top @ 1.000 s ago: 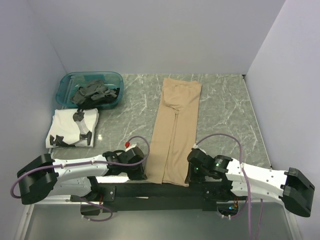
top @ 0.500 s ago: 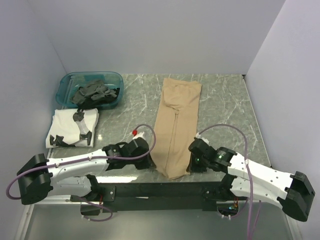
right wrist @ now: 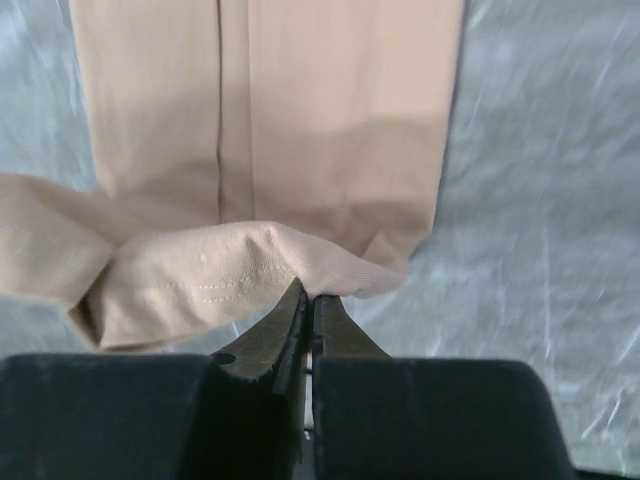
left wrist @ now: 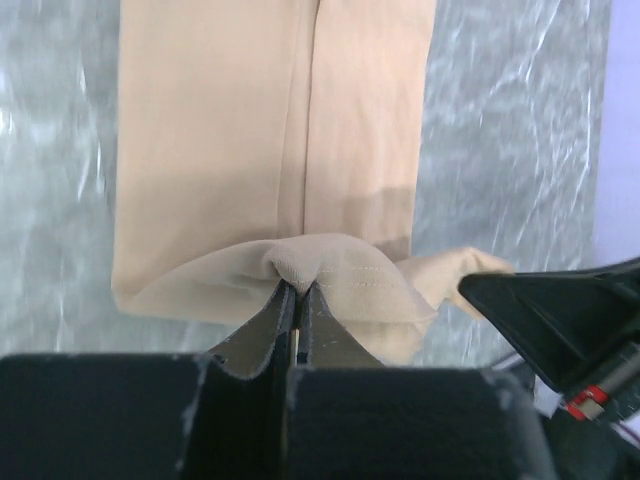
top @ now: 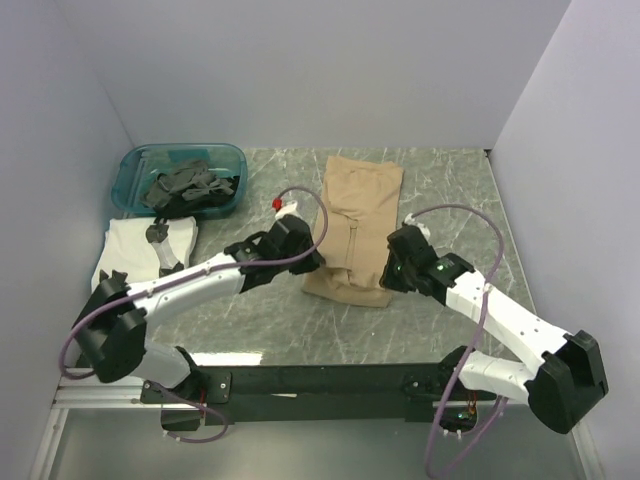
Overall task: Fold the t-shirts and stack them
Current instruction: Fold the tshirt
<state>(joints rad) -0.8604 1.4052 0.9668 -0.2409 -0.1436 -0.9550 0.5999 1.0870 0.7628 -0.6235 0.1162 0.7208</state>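
A tan t-shirt (top: 358, 215) lies folded into a long strip in the middle of the table. Its near end is lifted and doubled back over the strip. My left gripper (top: 315, 262) is shut on the left corner of that hem (left wrist: 300, 265). My right gripper (top: 388, 272) is shut on the right corner (right wrist: 320, 275). Both hold the hem a little above the lower layer of the tan t-shirt (left wrist: 260, 120), which also shows in the right wrist view (right wrist: 330, 100). A folded white t-shirt (top: 145, 255) with black print lies at the left.
A teal bin (top: 133, 165) with dark grey clothing (top: 190, 187) stands at the back left, behind the white t-shirt. The marble table (top: 450, 200) is walled at the back and both sides. A black rail (top: 320, 380) runs along the near edge.
Both grippers have carried the shirt's near hem away from the table's near edge toward the back, folding the strip over itself. The shirt's visible length has shrunk by about a third.
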